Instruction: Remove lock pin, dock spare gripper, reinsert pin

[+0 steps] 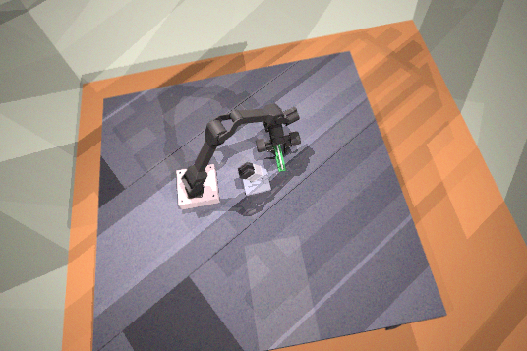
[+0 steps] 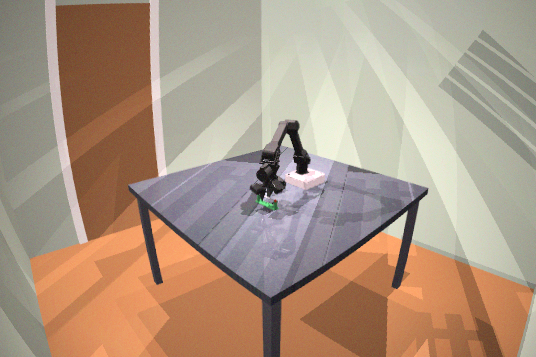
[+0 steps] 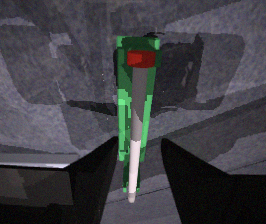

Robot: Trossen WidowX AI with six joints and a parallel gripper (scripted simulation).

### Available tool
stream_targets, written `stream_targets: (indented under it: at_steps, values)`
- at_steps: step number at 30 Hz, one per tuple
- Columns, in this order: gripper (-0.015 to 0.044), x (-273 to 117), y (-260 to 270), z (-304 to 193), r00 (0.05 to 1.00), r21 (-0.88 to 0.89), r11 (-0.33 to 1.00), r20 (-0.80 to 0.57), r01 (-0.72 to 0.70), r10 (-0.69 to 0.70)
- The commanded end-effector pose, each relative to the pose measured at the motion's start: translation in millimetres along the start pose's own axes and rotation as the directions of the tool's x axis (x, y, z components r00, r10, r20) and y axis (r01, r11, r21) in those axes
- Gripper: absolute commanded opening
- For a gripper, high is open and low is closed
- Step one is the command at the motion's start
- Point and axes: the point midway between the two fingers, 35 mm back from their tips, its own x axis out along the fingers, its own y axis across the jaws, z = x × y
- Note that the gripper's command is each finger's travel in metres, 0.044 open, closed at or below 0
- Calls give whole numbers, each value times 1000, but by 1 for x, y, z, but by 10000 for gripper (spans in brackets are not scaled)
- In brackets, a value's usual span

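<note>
My gripper [image 1: 278,149] [image 2: 263,196] [image 3: 139,142] is partly open, its two fingertips well apart with nothing gripped, pointing down over the green cradle [image 1: 284,169] [image 2: 267,204] [image 3: 121,107]. In my wrist view the lock pin [image 1: 279,156] [image 2: 275,201] [image 3: 135,150] runs along the cradle, its red head at 12 o'clock and its pale tip toward 6 o'clock. The pin's shaft shows in the gap between my fingers, which aren't closed on it. So the pin is out of the socket and in the cradle; how much height is left between my tips and it, I can't tell.

A pale edge [image 3: 31,160] shows at 8 o'clock in that view, partly hidden behind my finger; I can't make out what it belongs to.

From above, the pale mount [image 1: 257,187] sits near the cradle, at 8 o'clock from it, with a dark piece [image 1: 245,170] at its upper left. I can't tell whether that piece is docked. Farther off, also toward 8 o'clock, my arm stands on its white base [image 1: 213,197] [image 2: 307,183]. All of this is on the dark table [image 1: 334,211] [image 2: 272,260]. Beyond it, in the exterior view, a brown door [image 2: 105,105] stands at 10 o'clock.
</note>
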Motion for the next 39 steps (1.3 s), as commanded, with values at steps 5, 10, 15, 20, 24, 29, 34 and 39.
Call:
stream_targets:
  at_steps: [5, 10, 15, 20, 24, 29, 34, 39]
  values:
    - [180, 17, 4, 2, 1000, -7, 1000, -8, -11, 11]
    - [180, 22, 4, 3, 1000, -7, 1000, -9, -11, 11]
    - [180, 22, 4, 3, 1000, -7, 1000, -9, -11, 11]
    - [101, 22, 4, 3, 1000, -7, 1000, -9, -11, 11]
    - [0, 22, 4, 3, 1000, -7, 1000, -9, -11, 11]
    - [0, 22, 4, 3, 1000, -7, 1000, -9, -11, 11]
    - [0, 20, 4, 3, 1000, -7, 1000, -9, -11, 11]
    - [0, 8, 3, 0, 1000, -7, 1000, -8, -11, 11]
